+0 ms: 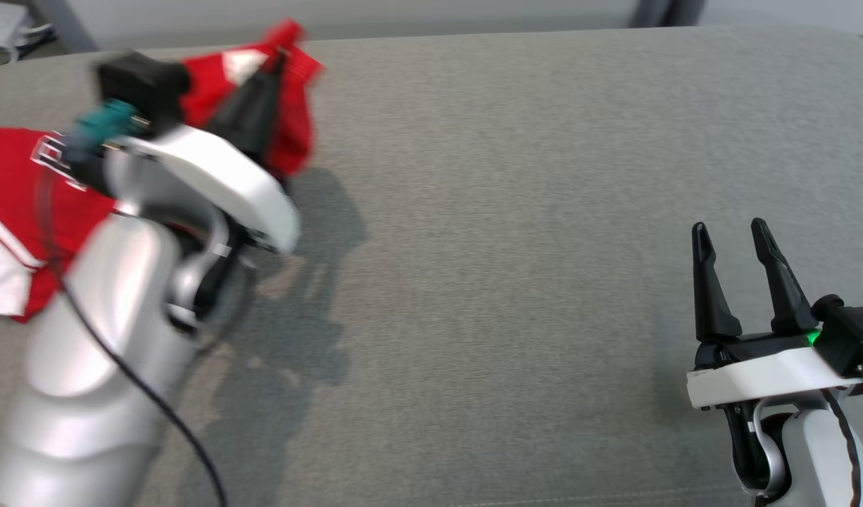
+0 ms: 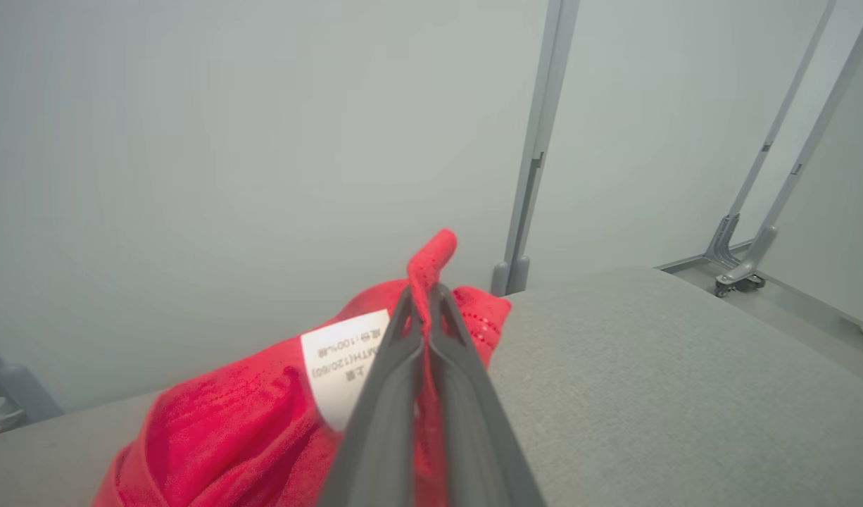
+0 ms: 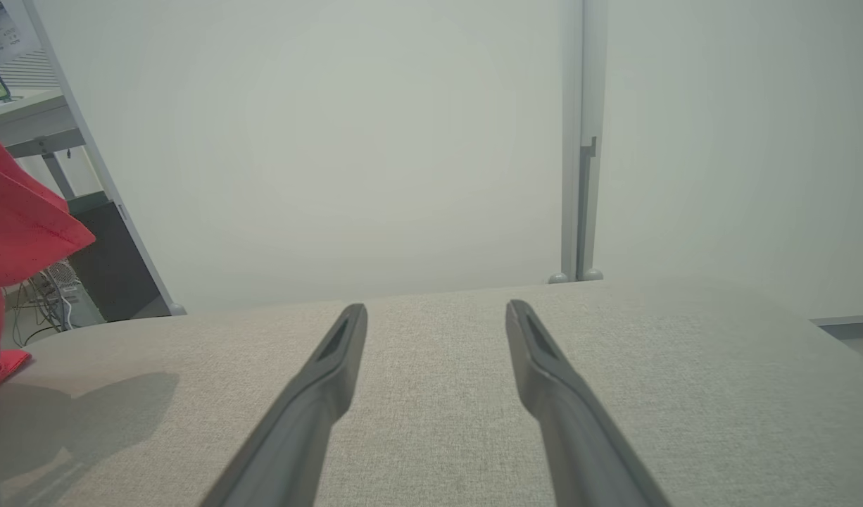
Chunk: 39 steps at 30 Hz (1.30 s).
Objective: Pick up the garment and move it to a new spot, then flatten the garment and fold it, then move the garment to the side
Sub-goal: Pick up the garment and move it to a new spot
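One red garment (image 1: 295,130), white-trimmed, bunched, its white label (image 2: 341,365) showing.

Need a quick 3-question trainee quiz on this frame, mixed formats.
1. True or false: the left gripper is shut on the red garment.
2. Multiple choice: the right gripper is A) open and empty, B) shut on the garment, C) shut and empty.
3. Fill in: a white printed ____ on the garment sits beside the left gripper's fingers.
Key: 1 true; 2 A; 3 label.
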Motion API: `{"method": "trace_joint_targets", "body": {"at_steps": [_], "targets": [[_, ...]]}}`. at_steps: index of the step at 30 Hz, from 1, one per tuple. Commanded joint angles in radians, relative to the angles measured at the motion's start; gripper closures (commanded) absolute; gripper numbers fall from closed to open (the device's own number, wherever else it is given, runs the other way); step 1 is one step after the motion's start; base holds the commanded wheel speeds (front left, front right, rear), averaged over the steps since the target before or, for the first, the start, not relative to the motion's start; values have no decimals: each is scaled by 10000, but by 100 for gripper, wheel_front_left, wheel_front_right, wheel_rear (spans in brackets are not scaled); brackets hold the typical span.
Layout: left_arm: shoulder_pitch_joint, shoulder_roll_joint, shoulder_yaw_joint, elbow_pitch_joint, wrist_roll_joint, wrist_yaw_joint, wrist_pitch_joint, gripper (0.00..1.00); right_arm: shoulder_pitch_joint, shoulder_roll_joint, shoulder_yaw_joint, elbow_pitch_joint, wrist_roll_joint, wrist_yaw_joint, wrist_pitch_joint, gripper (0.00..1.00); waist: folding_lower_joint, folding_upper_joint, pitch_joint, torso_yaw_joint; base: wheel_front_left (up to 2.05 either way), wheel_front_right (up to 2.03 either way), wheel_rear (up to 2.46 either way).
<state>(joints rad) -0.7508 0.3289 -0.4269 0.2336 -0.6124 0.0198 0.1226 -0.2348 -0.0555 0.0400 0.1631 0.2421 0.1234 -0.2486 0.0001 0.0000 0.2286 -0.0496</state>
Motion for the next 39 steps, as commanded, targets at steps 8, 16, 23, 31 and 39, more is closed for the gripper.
{"method": "trace_joint_targets", "body": {"at_steps": [8, 16, 23, 31, 39], "targets": [[-237, -1872, -1256, 711, -56, -184, -208, 100, 149, 43, 164, -540, 160, 73, -132, 0, -1, 0, 436, -1760, 0, 0, 0], [-1264, -2687, -1918, 2474, -216, -434, -801, 100, 152, 50, 701, -529, 681, 73, -132, 0, -1, 0, 818, -3388, 0, 0, 0], [-1840, -2771, -2284, 3949, -381, -429, -1213, 100, 153, 51, 1039, -510, 1085, 73, -132, 0, -1, 0, 1107, -4231, 0, 0, 0], [-1578, -2784, -2552, 5056, -1099, -950, -2062, 0, 174, 52, 1208, -468, 1394, 73, -132, 0, -1, 0, 1249, -4455, 0, 0, 0], [-1481, -2546, -2782, 4748, -901, -859, -2404, 0, 355, 52, 976, -426, 1173, 73, -132, 0, -1, 0, 888, -3566, 0, 0, 0]]}}
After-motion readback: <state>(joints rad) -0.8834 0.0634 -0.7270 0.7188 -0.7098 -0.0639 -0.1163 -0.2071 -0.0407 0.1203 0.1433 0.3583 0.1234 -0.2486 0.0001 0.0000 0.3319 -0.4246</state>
